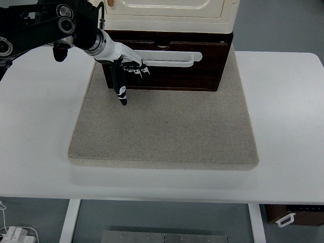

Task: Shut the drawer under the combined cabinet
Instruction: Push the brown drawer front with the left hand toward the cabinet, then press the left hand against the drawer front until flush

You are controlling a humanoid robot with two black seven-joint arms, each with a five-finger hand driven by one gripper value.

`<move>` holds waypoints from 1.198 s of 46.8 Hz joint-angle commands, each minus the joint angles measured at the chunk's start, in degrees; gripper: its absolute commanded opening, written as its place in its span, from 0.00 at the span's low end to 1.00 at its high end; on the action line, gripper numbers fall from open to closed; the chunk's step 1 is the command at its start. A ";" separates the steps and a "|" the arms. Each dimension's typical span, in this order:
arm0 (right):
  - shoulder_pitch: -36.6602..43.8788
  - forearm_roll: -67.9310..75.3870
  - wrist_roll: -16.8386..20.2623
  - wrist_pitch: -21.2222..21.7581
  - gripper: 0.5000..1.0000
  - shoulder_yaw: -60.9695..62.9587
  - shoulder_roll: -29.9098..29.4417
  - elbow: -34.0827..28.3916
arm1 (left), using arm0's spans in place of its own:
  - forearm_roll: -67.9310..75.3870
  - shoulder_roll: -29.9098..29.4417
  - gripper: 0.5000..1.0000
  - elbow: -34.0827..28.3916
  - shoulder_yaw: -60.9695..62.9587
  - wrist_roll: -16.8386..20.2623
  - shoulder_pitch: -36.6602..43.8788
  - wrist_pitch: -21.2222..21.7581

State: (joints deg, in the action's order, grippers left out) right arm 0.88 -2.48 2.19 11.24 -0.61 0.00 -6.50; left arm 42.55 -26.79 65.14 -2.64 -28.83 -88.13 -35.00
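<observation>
steep overhead view of table (283, 126)

The cabinet (172, 12) up top is a glossy cream, and the drawer (167, 63) under it is dark reddish-brown wood with a white bar handle (172, 56). Mat (162, 126) is a speckled beige-grey, kinda sandy looking. Table (283, 126) is plain white. Left hand (121, 68) has a white palm and black fingers (122, 93), on a black arm (40, 25). Floor (278, 25) is dull blue-grey.
</observation>
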 commanded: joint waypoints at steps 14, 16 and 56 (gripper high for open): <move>0.00 0.02 0.00 0.01 0.90 0.00 0.00 0.00 | 0.43 1.92 1.00 -3.09 0.09 0.26 0.07 0.00; 0.00 0.02 0.00 0.01 0.90 0.00 0.00 0.00 | 0.61 1.92 1.00 -3.35 0.00 0.26 0.07 0.00; 0.00 -0.07 0.00 0.01 0.90 0.00 0.00 0.00 | 2.63 1.57 1.00 -4.15 0.00 0.97 0.24 0.00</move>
State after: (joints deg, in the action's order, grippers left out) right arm 0.88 -2.49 2.20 11.26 -0.62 0.00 -6.51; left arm 45.17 -25.08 61.02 -2.62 -27.89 -87.86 -35.00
